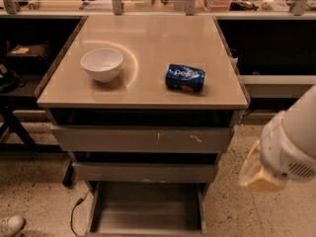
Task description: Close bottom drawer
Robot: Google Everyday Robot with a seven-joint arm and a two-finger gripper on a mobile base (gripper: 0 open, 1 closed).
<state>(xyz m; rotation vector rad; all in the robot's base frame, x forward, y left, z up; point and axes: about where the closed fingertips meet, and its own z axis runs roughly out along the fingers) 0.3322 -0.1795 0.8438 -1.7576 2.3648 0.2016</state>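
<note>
The bottom drawer [146,207] is the lowest and narrowest of three stacked grey-brown drawers. It is pulled out toward me, and its shallow grey tray shows with nothing in it. Its front panel runs off the lower edge of the view. Above it are the middle drawer [145,172] and the widest drawer [142,139], which has pale scratches on its front. My gripper [258,175] is at the lower right, on the end of the white arm [291,137]. It is to the right of the drawers, about level with the middle drawer, and touches nothing.
A white bowl [101,64] and a blue Pepsi can [185,78] lying on its side sit on the beige tabletop [148,38]. A black cable [74,212] and a shoe [10,225] lie on the floor at the left. Cluttered benches stand behind.
</note>
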